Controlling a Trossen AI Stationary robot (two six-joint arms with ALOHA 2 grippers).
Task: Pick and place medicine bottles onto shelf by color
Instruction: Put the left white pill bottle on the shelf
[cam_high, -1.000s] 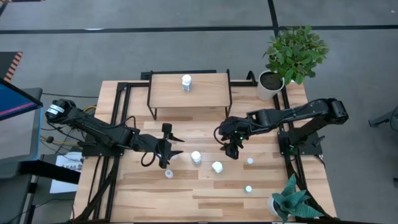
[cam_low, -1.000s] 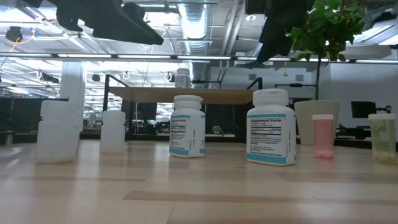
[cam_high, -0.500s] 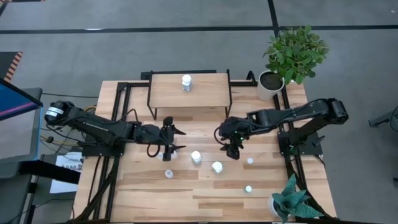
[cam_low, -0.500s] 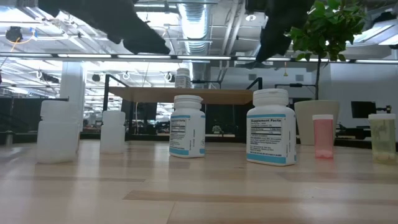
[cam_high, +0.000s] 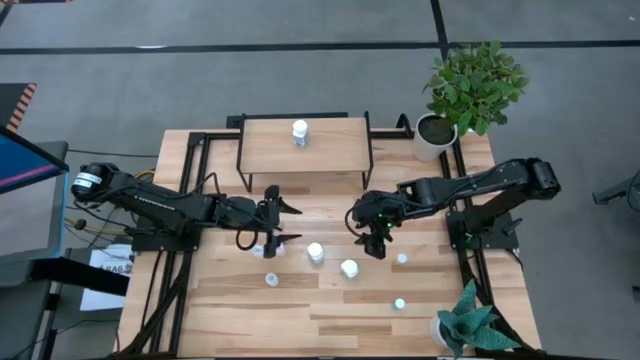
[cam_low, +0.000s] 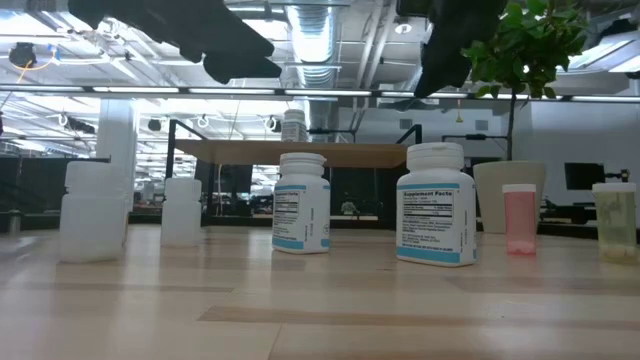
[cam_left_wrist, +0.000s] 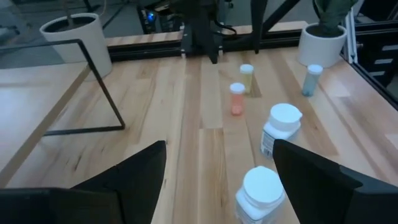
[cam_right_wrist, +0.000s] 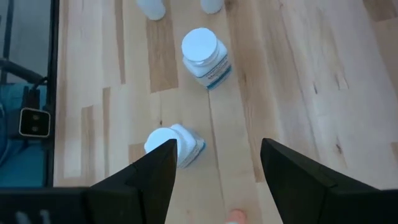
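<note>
The shelf stands at the table's far middle with one white bottle on its top. Two labelled white bottles stand upright mid-table, and they also show in the low view. Three plain white bottles stand left of them. Small pink, yellowish and pale-blue bottles stand to the right. My left gripper hangs open and empty above the table, left of the labelled bottles. My right gripper hangs open and empty to their right.
A white pot with a leafy plant stands at the far right corner, and a second potted plant at the near right corner. Black frame rails run along the table's sides. Bare wood lies along the near edge.
My left gripper has gone toward the table's far edge and a little to the right, away from the plain white bottles, and has turned about; it stays open. The bottles have kept their places.
</note>
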